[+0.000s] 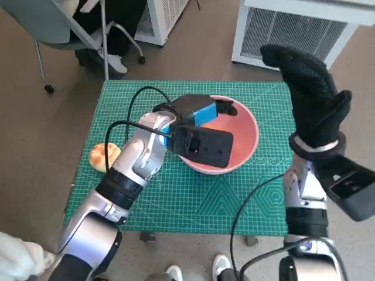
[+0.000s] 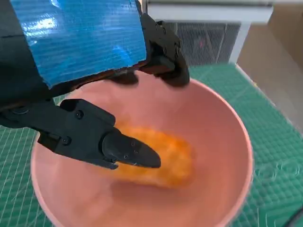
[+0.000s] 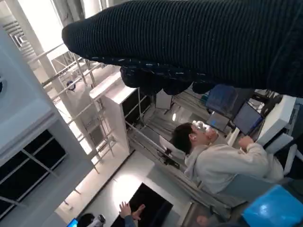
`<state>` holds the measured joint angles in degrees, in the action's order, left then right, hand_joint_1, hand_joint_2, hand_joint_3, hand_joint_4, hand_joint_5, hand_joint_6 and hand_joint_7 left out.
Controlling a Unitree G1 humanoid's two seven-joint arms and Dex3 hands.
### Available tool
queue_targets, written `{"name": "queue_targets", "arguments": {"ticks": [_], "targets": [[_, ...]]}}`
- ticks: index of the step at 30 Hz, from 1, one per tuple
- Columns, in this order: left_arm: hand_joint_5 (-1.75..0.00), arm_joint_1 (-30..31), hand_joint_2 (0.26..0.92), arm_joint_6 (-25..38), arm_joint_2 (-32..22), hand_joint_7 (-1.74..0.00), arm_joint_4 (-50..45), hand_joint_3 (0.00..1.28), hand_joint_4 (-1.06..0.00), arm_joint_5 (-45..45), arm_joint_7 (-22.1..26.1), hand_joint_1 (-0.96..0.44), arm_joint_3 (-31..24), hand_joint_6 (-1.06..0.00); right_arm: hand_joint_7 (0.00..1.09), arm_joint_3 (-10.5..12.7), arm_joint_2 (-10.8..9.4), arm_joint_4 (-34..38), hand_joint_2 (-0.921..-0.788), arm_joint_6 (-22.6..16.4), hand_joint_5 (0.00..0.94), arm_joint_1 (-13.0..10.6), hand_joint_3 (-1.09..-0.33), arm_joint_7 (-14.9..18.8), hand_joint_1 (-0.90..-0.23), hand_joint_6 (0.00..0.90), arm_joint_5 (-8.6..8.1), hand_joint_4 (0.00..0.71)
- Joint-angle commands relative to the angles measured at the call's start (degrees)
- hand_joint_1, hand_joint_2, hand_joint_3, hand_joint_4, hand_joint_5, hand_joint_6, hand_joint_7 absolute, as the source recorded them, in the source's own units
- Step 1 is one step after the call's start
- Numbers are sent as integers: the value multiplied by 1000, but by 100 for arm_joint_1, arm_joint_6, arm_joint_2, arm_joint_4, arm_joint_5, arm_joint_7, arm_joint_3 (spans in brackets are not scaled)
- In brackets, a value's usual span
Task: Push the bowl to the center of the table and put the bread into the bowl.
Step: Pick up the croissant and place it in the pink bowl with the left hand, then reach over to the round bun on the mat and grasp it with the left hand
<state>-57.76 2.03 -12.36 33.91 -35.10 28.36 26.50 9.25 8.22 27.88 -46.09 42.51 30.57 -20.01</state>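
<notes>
1. The left hand (image 2: 90, 94), fingers spread and empty, hovers over the pink bowl (image 1: 249, 137) mid-surface, bread (image 2: 158, 158) lying inside.
2. Right hand (image 1: 313, 102) raised, seemingly empty.
3. Judged: placement done; next, withdraw upward.

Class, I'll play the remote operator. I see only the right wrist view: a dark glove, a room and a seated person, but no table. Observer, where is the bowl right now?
Observer: The pink bowl sits near the middle of the green mat, with the left robot hand over it.
Operator: Is there any bread in it?
Observer: Yes. The left wrist view shows an orange bread, somewhat blurred, lying on the bowl's bottom below the hand's spread fingers.
</notes>
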Motion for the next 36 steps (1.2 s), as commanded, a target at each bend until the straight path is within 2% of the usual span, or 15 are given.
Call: {"name": "queue_targets", "arguments": {"ticks": [1, 10, 16, 21, 29, 36], "targets": [[-1, 131, 921, -213, -126, -2, -409, 65, -2, 46, -175, -556, -54, -211, 702, -20, -17, -41, -921, 66, 482, -169, -828, -47, -571, -1, 42, -1], [1, 525, 920, -49, -801, -2, -1927, 51, 1, 436, 456, -506, -562, -196, 703, -41, -26, -139, -921, 99, 483, -222, -828, -49, -568, -1, 2, -1], [1, 975, 921, 160, -1452, -9, -3308, 44, 1, 787, 883, -477, -1194, -209, 702, -65, -67, -268, -921, 170, 480, -267, -828, -78, -570, -1, -18, -1], [-1, 1601, 921, 171, -2097, -12, -4256, 60, -2, 1169, 1058, -490, -1943, -217, 700, -78, -88, -355, -921, 203, 476, -309, -819, -90, -573, -1, -26, -1], [-4, 2721, 921, -81, -2982, -12, -4869, 102, -11, 1566, 1015, -541, -3053, -217, 699, -88, -131, -428, -921, 242, 474, -341, -812, -106, -573, -1, -26, -1], [-7, 3530, 921, -42, -3490, -16, -4951, 91, -22, 1696, 1087, -529, -3601, -228, 695, -66, -156, -302, -921, 235, 471, -273, -806, -70, -569, -1, -76, -1]]}}
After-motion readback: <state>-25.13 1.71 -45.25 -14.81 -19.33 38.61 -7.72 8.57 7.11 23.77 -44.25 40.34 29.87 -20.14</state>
